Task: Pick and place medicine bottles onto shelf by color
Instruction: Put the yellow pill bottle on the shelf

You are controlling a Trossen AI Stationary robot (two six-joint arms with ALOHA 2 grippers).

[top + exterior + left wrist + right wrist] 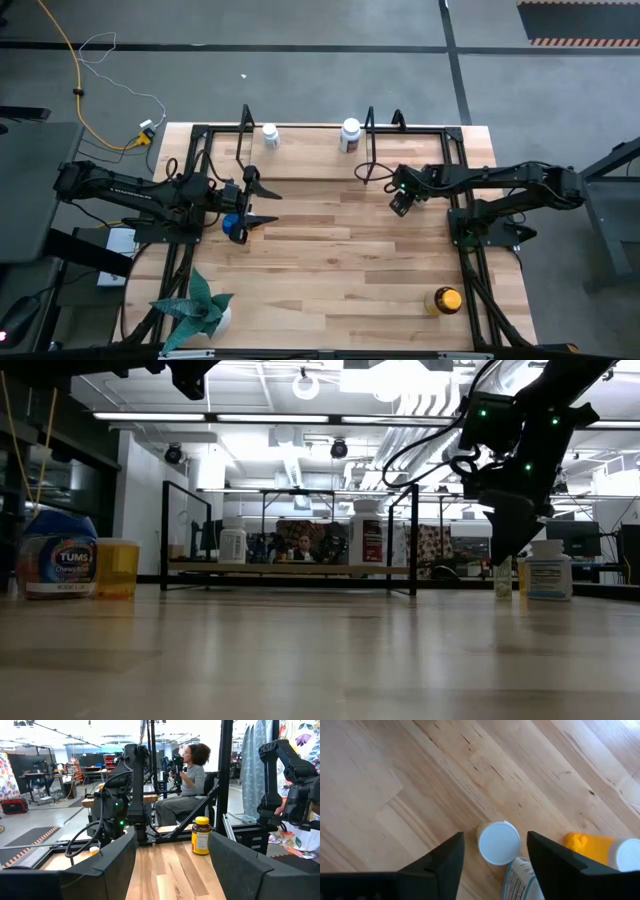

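My right gripper points down, open, over the middle right of the table. Its fingers stand on either side of a small white-capped bottle without touching it. An orange bottle stands upright beside that one, and a labelled white bottle is next to it. My left gripper is open at the table's left, beside a blue bottle standing on the table. Two white bottles stand on the shelf at the far edge. The larger amber bottle stands near the right corner.
A teal spiky plant sits at the near left corner. A yellow-orange container stands beside the blue bottle in the low view. Black arm frames run along both sides. A person sits beyond the table. Bare wood lies between the arms.
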